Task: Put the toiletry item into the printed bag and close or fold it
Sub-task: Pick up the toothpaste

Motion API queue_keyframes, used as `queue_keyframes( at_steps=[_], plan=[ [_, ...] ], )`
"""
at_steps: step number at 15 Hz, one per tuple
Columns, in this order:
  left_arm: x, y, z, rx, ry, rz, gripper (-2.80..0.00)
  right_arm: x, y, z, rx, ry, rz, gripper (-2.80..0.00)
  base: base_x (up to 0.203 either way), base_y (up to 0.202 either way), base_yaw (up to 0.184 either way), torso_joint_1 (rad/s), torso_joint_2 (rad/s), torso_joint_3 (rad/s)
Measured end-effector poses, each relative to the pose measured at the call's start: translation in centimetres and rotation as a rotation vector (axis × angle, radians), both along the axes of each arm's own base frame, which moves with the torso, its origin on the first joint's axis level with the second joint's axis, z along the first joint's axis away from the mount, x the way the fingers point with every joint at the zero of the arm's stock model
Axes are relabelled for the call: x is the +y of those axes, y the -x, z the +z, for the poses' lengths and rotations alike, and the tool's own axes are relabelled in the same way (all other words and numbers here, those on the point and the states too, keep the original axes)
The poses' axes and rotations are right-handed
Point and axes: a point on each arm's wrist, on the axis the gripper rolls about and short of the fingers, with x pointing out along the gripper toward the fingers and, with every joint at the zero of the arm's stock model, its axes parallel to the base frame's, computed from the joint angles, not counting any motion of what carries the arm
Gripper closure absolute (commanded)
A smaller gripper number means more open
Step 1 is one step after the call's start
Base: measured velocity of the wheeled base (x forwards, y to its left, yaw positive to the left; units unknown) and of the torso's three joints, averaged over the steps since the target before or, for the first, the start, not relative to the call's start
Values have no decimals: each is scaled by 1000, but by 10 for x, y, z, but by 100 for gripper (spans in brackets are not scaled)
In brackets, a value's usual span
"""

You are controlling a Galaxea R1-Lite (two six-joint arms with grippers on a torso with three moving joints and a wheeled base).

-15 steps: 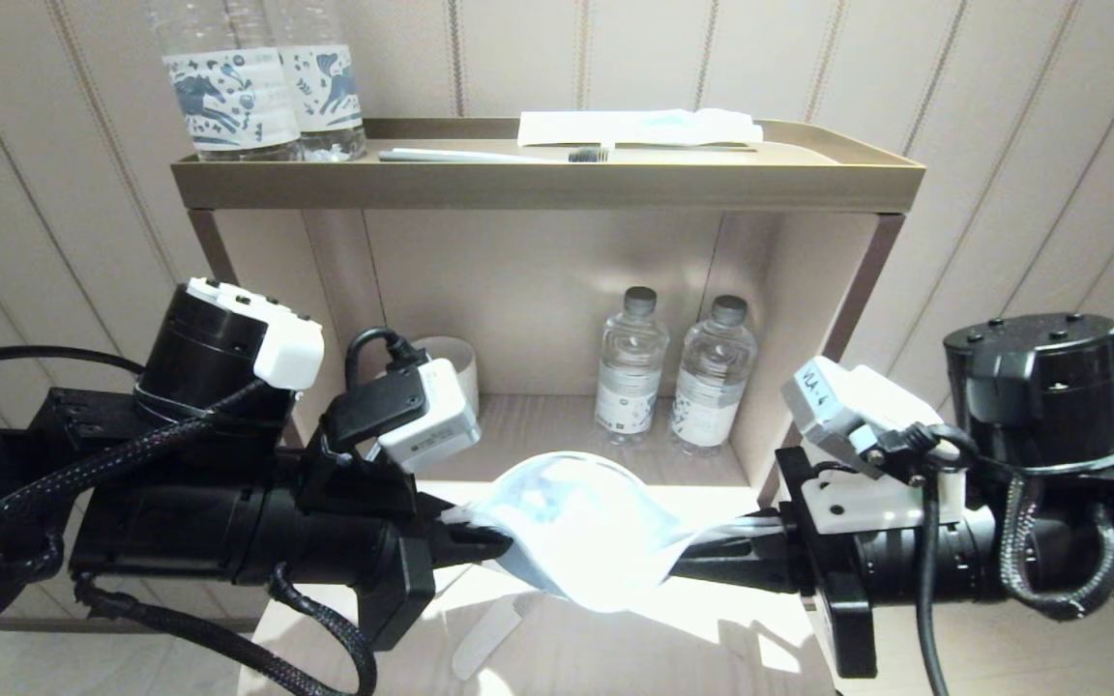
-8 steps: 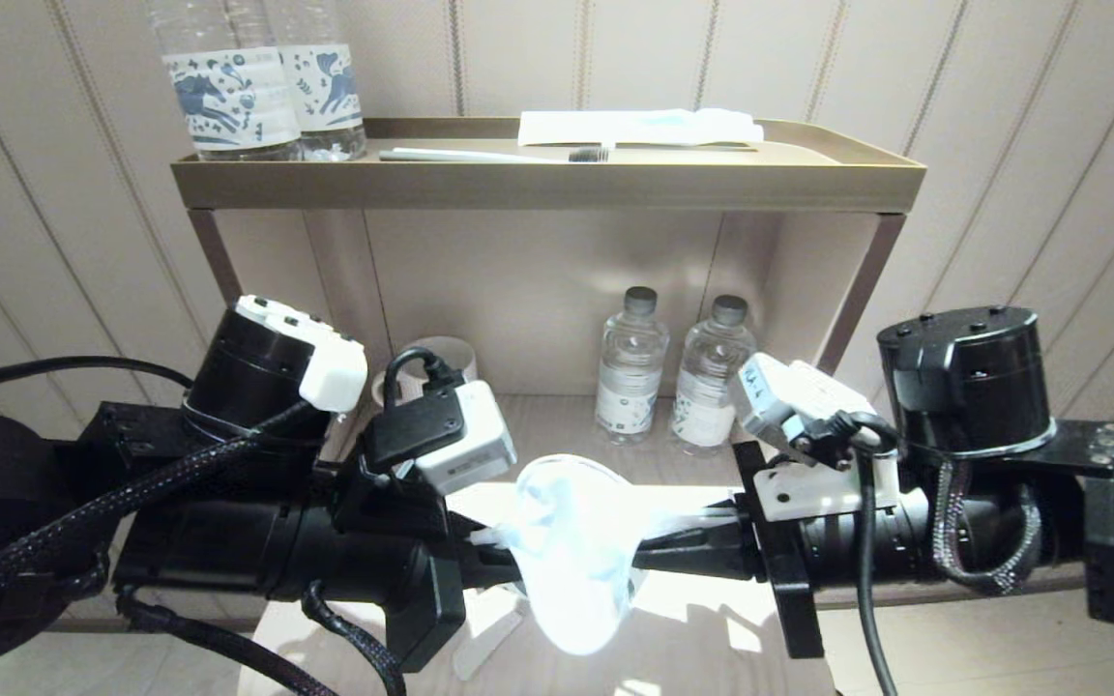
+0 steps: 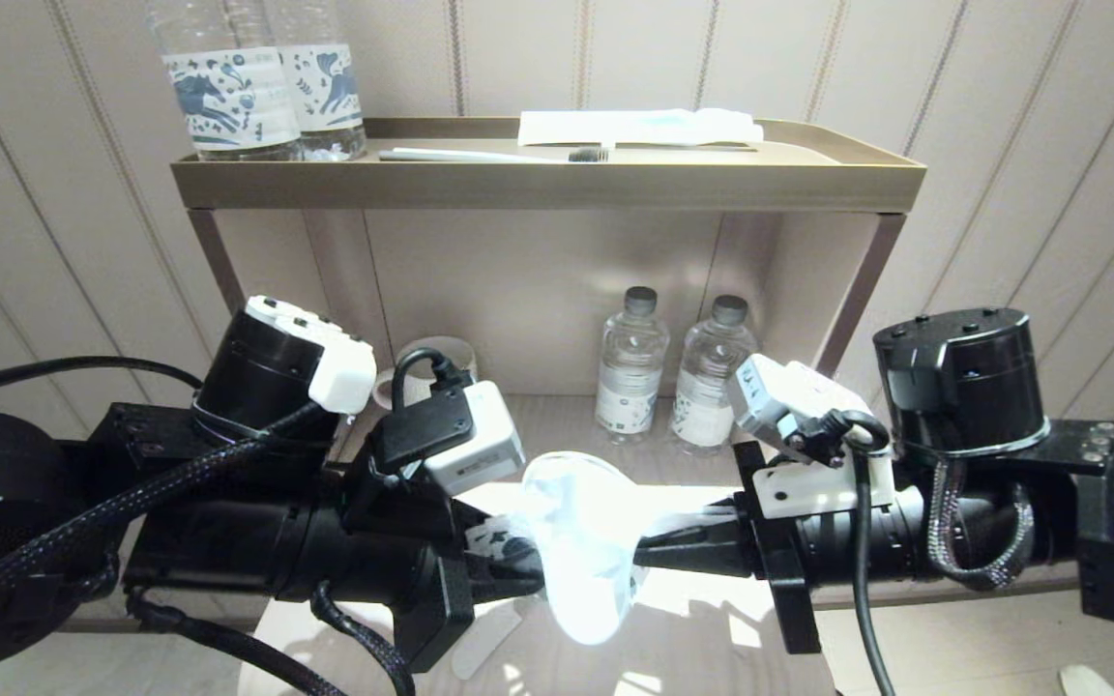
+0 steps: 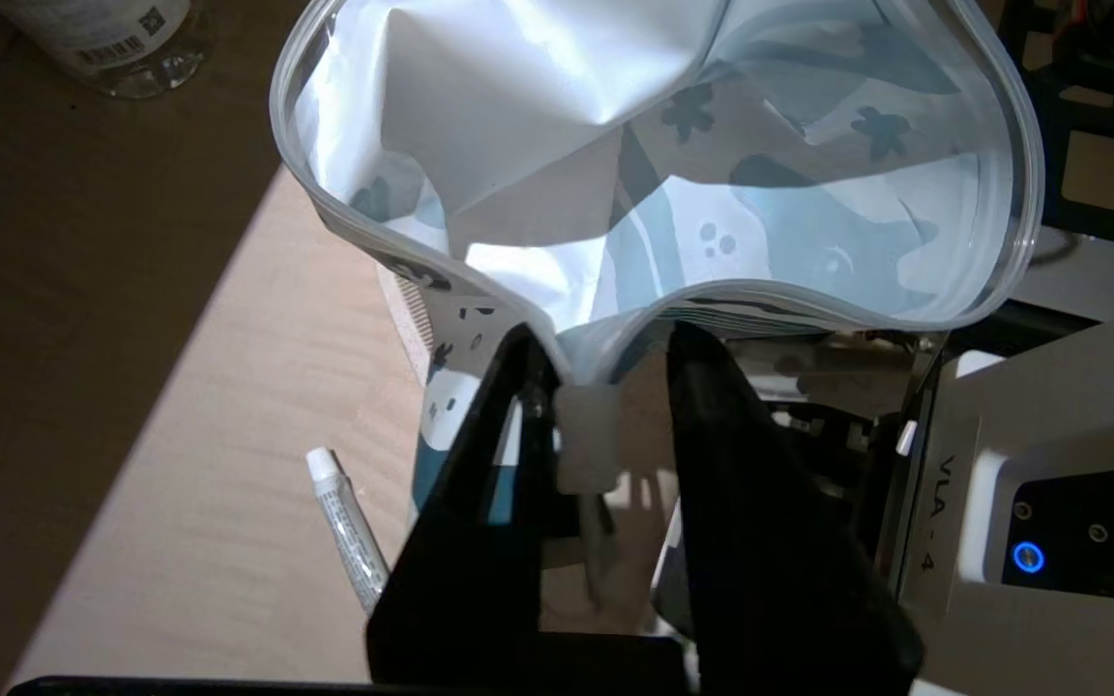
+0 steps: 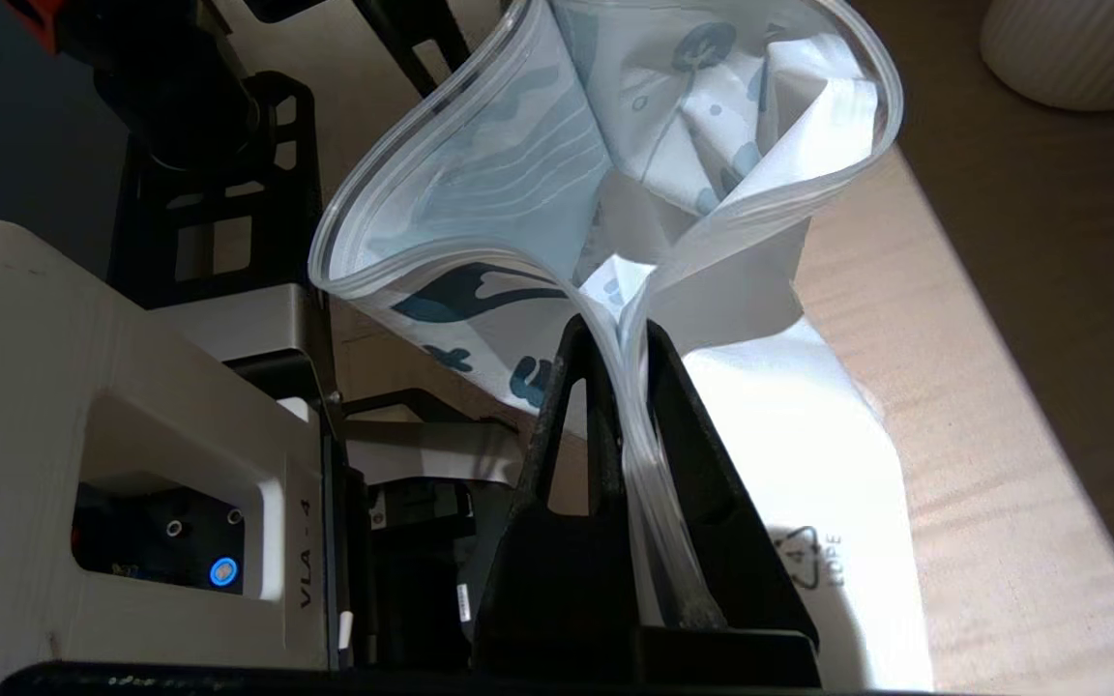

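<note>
Striped wall panels are backing a brown shelf unit (image 3: pixel 547 184), and below it, over a pale counter (image 3: pixel 712 648), both arms are meeting in the middle. From the head view, the left claw (image 3: pixel 518 561) and the right claw (image 3: pixel 659 551) are each pinching one side of the printed bag (image 3: pixel 581 551), holding its mouth bulged open above the counter. The comb (image 3: pixel 484 638) is lying flat on the counter, just below and beside the left claw, outside the bag and untouched.

Over to the left wrist view: the left claw (image 4: pixel 605 387) is clamped on the bag's near lip (image 4: pixel 615 319), the mouth gaping wide beyond it. A small white tube (image 4: pixel 349 527) is lying on the counter nearby.

Right wrist view now: the right claw (image 5: pixel 630 338) is squeezed tight on the bag's seal strip (image 5: pixel 634 300), the pouch's body hanging down onto the counter.

To my eye, with both claws busy on the bag, one has to let go to fetch the comb. The trick is keeping the mouth open and steady with the other, then feeding the comb in lengthwise, handle first, so the teeth do not snag the lip.
</note>
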Motion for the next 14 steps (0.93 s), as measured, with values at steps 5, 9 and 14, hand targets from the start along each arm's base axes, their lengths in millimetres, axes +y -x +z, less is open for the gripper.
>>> queue_keyframes(
  at_steps=[5, 9, 14],
  plan=[
    [9, 8, 3, -31, -19, 44, -280, -8, 4, 3, -3, -1, -16, 0, 0, 0, 0, 0, 0, 0],
    [23, 18, 7, -40, -18, 101, -280, -22, 6, 7, -18, -10, -58, 0, 0, 0, 0, 0, 0, 0],
    [32, 27, 9, -28, -7, 123, -280, -38, 7, 12, -42, -25, -108, 0, 0, 0, 0, 0, 0, 0]
  ],
)
